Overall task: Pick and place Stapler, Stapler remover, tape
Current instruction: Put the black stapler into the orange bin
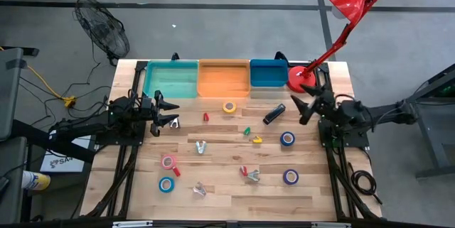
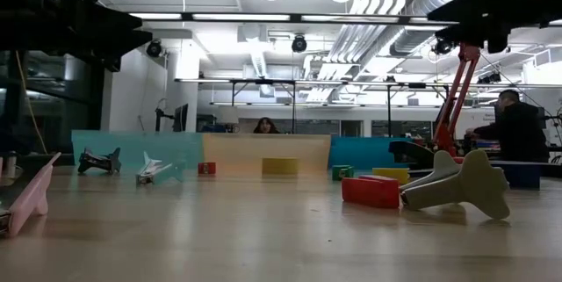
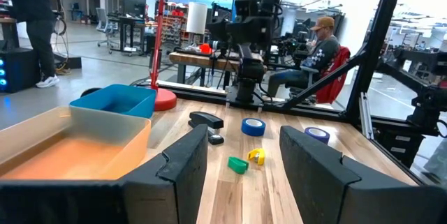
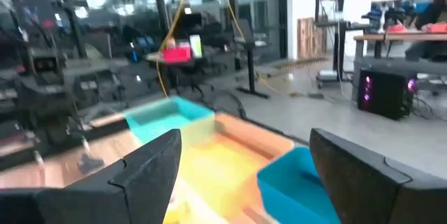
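Note:
The black stapler [image 1: 274, 114] lies on the wooden table toward the far right; it also shows in the left wrist view [image 3: 206, 119]. Tape rolls lie flat: yellow [image 1: 229, 106], two dark blue [image 1: 287, 138] [image 1: 290, 177], pink [image 1: 168, 161] and light blue [image 1: 166, 184]. Staple removers [image 1: 200, 147] [image 1: 250, 175] [image 1: 199, 190] lie mid-table; one looms large in the low view [image 2: 457, 185]. My left gripper [image 1: 167, 113] [image 3: 241, 175] hovers open at the table's left edge. My right gripper [image 1: 307, 107] [image 4: 244, 175] hovers open at the right edge, near the stapler. Neither holds anything.
Teal [image 1: 170, 79], orange [image 1: 224, 77] and blue [image 1: 269, 73] bins stand in a row along the far edge. A red desk lamp's base [image 1: 302, 77] sits beside the blue bin, just beyond my right gripper. Small red [image 1: 206, 116], green [image 1: 247, 131] and yellow [image 1: 257, 140] pieces lie mid-table.

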Controlling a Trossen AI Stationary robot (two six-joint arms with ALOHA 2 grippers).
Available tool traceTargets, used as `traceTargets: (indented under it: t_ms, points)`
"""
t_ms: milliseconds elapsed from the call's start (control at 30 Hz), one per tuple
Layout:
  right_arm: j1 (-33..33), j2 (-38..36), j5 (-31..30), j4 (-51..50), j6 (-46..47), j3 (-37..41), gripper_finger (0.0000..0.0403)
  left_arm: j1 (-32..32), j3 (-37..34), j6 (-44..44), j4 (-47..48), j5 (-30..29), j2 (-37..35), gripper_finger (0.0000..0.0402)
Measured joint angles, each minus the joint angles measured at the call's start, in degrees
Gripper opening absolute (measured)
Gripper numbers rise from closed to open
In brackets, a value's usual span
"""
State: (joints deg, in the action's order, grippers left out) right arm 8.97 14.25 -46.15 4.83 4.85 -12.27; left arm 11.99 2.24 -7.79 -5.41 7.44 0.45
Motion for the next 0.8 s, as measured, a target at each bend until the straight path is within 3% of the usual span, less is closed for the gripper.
traceTargets:
  t_ms: [167, 333, 500, 800]
  points:
    - [0.02, 7.44, 0.01, 2.75, 0.11, -0.57, 0.0307, -0.01, -0.01, 0.01, 0.00, 0.00, 0.02, 0.0177]
    - [-0.74, 13.87, 1.20, -3.57, 1.93, -6.45, 0.0307, -0.01, -0.01, 0.01, 0.00, 0.00, 0.01, 0.0177]
    - [-5.85, 20.66, 10.30, -17.65, 7.14, -15.28, 0.0307, -0.01, -0.02, 0.00, 0.00, 0.00, 0.02, 0.0177]
    - [-20.47, 32.37, 25.91, -32.42, 5.65, -25.79, 0.0307, -0.02, -0.02, 0.02, 0.00, 0.00, 0.00, 0.0177]
